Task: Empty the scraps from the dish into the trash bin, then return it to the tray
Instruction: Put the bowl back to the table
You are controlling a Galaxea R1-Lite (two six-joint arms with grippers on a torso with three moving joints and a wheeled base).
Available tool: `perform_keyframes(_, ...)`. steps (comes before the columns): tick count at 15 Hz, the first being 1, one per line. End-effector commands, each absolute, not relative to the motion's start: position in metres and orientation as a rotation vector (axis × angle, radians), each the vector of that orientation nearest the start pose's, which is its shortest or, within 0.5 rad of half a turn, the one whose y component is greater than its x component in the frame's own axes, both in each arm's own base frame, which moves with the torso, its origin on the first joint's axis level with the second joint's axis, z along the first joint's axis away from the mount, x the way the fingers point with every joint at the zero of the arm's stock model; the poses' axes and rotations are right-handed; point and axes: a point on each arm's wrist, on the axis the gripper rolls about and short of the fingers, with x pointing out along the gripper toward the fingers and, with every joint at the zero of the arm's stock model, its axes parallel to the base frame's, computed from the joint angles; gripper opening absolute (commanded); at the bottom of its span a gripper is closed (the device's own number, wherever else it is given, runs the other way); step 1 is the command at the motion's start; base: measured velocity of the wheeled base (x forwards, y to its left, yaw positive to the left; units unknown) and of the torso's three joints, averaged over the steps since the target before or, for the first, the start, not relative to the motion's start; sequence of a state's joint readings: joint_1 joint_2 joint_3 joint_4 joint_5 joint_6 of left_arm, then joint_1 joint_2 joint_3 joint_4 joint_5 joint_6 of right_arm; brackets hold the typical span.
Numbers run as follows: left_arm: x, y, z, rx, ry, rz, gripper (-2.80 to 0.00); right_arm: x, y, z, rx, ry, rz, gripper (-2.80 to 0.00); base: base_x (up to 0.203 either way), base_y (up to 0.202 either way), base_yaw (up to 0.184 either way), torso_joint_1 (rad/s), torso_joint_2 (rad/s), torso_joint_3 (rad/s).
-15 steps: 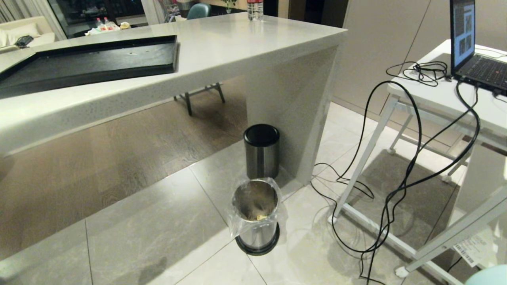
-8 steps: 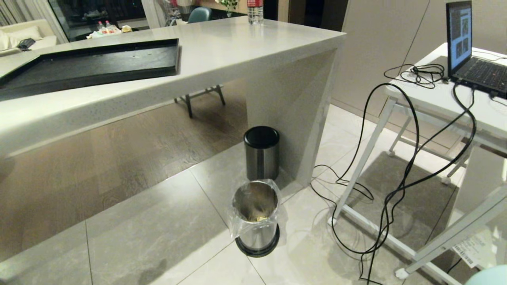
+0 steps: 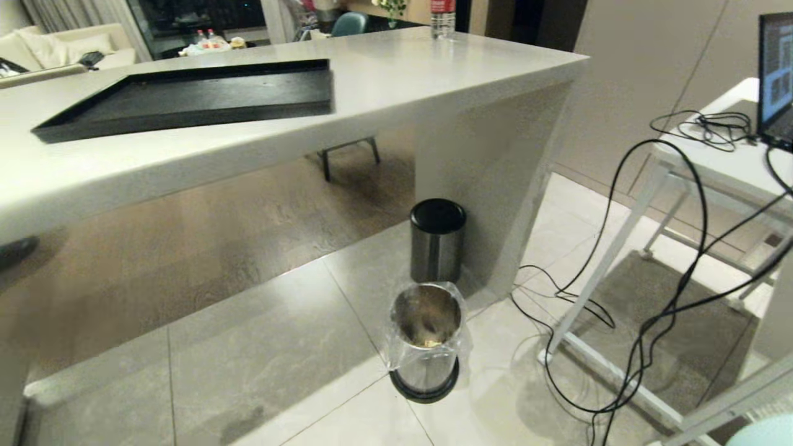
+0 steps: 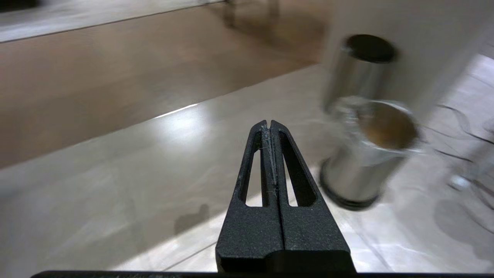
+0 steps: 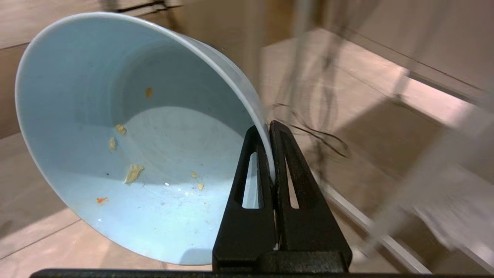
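Since the earlier head view the whole scene has slid toward the right of the picture, so the camera has turned and the things themselves have stayed put. Largest in view is the pale bench [image 3: 396, 80], running across the upper part of the head view, with the tray [image 3: 186, 99] lying flat and bare on its top. To the right stands a white side table [image 3: 712, 161] carrying a laptop [image 3: 777, 80], with black cables [image 3: 657, 260] looping down to the tiled floor [image 3: 248, 371]. On that floor, just beside the bench's end panel, stands a dark-lidded bin [image 3: 437, 241], and just in front of it the trash bin [image 3: 426, 341], its clear liner folded over the rim and a few of the scraps [image 3: 429, 342] visible at the bottom. Neither arm shows in the head view. The right claw [image 5: 272, 127] is clenched on the rim of the dish [image 5: 127, 135], which is held tilted on its side in the air, with only small yellow and orange crumbs [image 5: 133, 173] stuck to its inside. The left claw [image 4: 270, 125] is pressed closed with nothing in it, hanging over the floor near the trash bin.
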State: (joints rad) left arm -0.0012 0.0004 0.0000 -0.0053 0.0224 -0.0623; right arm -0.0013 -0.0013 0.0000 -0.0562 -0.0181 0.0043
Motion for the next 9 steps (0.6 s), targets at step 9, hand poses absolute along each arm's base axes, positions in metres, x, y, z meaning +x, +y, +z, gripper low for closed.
perform_keyframes(9, -0.0228, 0.0005, 0.0761, -0.061, -0.007, 0.022, -2.8, -0.023, -0.0004, 0.0813, 0.005, -0.057, -0.018, -2.8, -0.001, -0.007, 0.17, 0.002, 0.0, 0.002)
